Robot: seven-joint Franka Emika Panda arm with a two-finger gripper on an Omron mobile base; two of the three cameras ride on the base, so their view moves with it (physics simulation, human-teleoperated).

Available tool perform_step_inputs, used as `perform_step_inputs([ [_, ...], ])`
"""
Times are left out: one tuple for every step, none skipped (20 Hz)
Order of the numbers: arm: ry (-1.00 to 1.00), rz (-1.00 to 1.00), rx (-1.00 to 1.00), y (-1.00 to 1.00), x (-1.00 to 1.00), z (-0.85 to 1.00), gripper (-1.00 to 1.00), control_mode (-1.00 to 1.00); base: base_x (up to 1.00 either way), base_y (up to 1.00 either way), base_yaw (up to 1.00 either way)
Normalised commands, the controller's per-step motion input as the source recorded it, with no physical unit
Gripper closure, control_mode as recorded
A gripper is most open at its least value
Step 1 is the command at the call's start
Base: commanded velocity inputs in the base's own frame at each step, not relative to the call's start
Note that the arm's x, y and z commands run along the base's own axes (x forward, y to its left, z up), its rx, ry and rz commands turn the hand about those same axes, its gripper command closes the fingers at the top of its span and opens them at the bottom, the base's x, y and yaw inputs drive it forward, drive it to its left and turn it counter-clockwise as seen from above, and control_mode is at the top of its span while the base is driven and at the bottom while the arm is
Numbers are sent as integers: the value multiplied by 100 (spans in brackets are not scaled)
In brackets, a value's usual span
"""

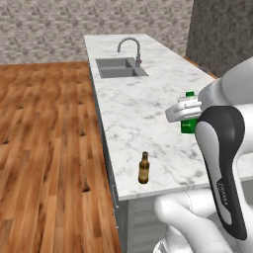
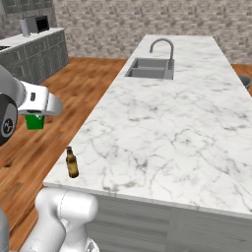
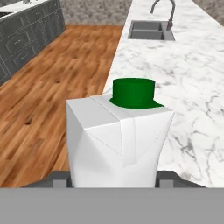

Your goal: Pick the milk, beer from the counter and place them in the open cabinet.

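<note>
Hand view, nearest first: hand clamped on the milk, carton lifted clear of the surface, green cap up. Probably light, stiff card, a bit crushable, so flat sides low down look right. In the base views only, beer upright at the counter's near left edge; likely heavier, slick, breakable glass, best taken round the body. Sink far back.
</note>
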Motion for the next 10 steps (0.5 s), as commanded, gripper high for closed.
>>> perform_step_inputs([
  [0,0,0,0,0,0,100,-100,0,0,0],
  [0,0,0,0,0,0,100,-100,0,0,0],
  [0,0,0,0,0,0,100,100,-40,0,0],
  [0,0,0,0,0,0,100,100,-100,0,0],
  [0,0,0,0,0,0,100,100,-100,0,0],
  [0,0,0,0,0,0,100,100,-100,0,0],
  [0,0,0,0,0,0,100,100,-100,0,0],
  [0,0,0,0,0,0,100,100,-100,0,0],
  [0,0,0,0,0,0,100,100,-100,0,0],
  [0,0,0,0,0,0,100,100,-100,0,0],
])
